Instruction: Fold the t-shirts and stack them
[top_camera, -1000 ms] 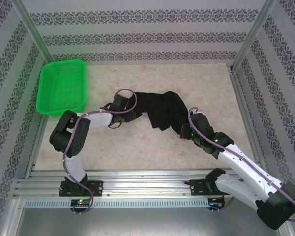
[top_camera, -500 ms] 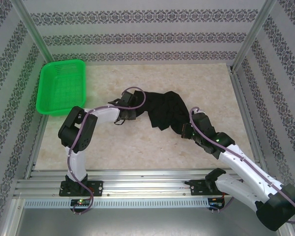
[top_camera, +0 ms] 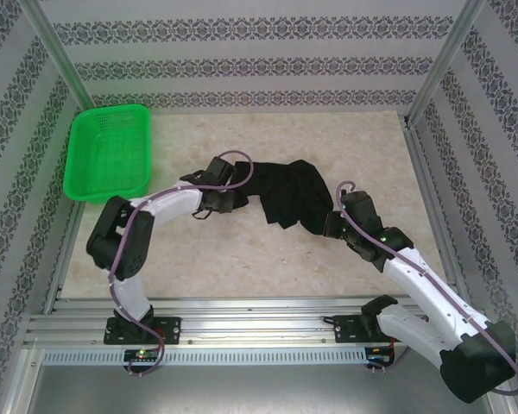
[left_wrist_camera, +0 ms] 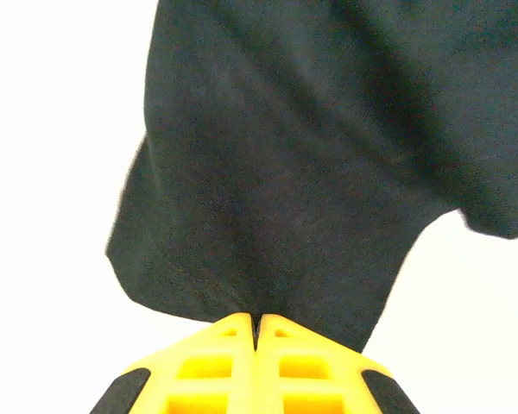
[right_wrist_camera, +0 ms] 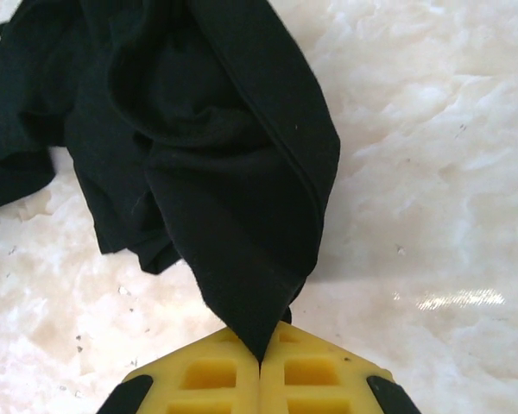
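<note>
So both arms have hold of the same black shirt [top_camera: 285,194], one at each end. The left arm [top_camera: 125,241] comes up from its base, folds back hard at the elbow, then runs its forearm out to the right across the table [top_camera: 242,259]. The left gripper [top_camera: 237,197] points right into the shirt's left end. In the left wrist view the yellow fingers [left_wrist_camera: 211,362] are pressed together, with barely a slit between them. An edge of the shirt [left_wrist_camera: 311,172] is pinched right at the tip of the left gripper [left_wrist_camera: 256,321], and the rest of the cloth spreads out ahead of it.

The right arm [top_camera: 423,289] is folded back at the elbow too. It runs from its base down and right to the elbow, then its forearm goes diagonally up and to the left, wrist bent so the right gripper [top_camera: 330,226] points at the shirt's right end. Its own camera shows the right gripper [right_wrist_camera: 261,349] clamped the same way. A narrow fold of the shirt [right_wrist_camera: 216,172] is nipped between the closed tips, and the bulk lies bunched ahead and off to the left on the marble-looking table [right_wrist_camera: 414,172].

From above, the shirt is a crumpled band running between the two grippers, with a loose flap hanging toward the near edge. I can't tell how much of it is lifted off the table. The green basket [top_camera: 108,151] sits well off to the far left of the left gripper.
</note>
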